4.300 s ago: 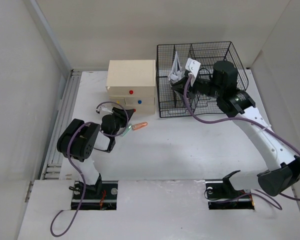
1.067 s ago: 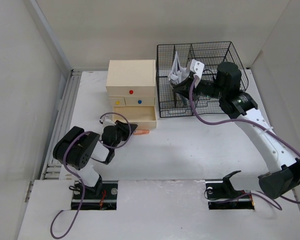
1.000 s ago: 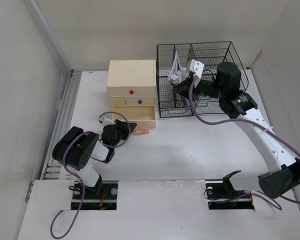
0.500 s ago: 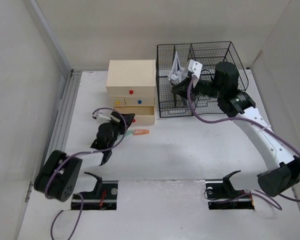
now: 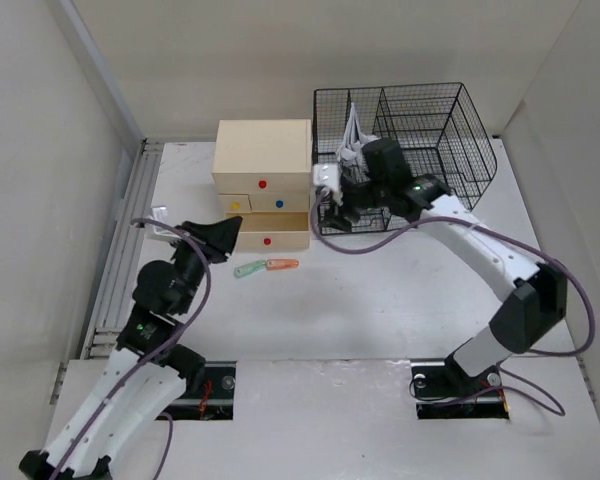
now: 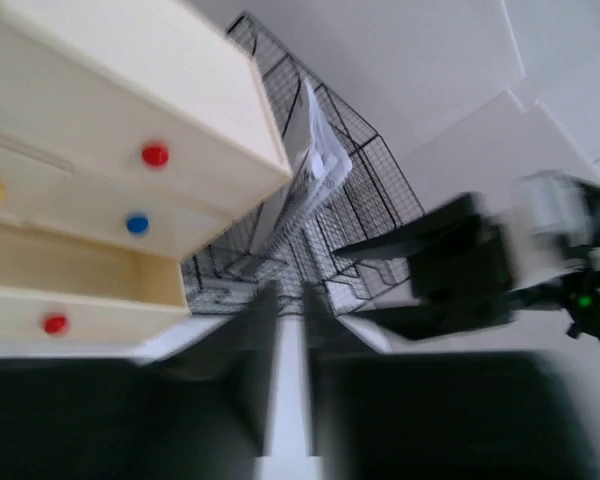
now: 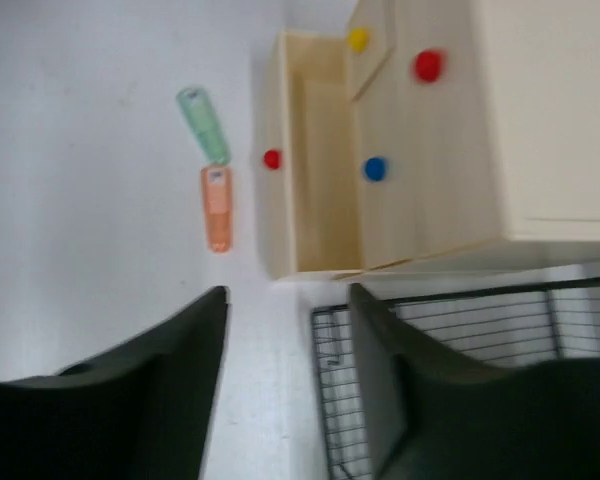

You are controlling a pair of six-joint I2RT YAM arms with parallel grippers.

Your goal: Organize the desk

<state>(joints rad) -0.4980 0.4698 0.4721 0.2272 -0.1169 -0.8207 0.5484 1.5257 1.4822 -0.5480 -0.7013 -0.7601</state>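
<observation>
Spreading under both arms, the white desk [image 5: 380, 310] fills the middle of the top view, with its metal rail [image 5: 130, 230] along the 9 o'clock edge. At 1 o'clock on it stands the black wire mesh organizer [image 5: 430, 110], with white papers [image 5: 355, 135] upright in its left rear compartment. At 11 o'clock, just beside the organizer, sits the beige drawer box [image 5: 263, 165]. Its bottom drawer [image 5: 270, 235], the one with a red knob, stands open toward the arms.

The right arm reaches across from 5 o'clock, and the right gripper [image 7: 288, 295] hangs over the organizer's near left corner, next to the drawer box. Its fingers are spread wide with nothing between them.

The left gripper [image 5: 218, 235] sits at 9 o'clock, near the open drawer's left end and pointing toward it. Its wrist view is badly blurred, but the fingers are nearly closed, with nothing between them.

Two small markers lie on the desk just in front of the open drawer. The green marker [image 5: 247, 268] is on the left and the orange marker [image 5: 282, 264] on the right, lying end to end.
</observation>
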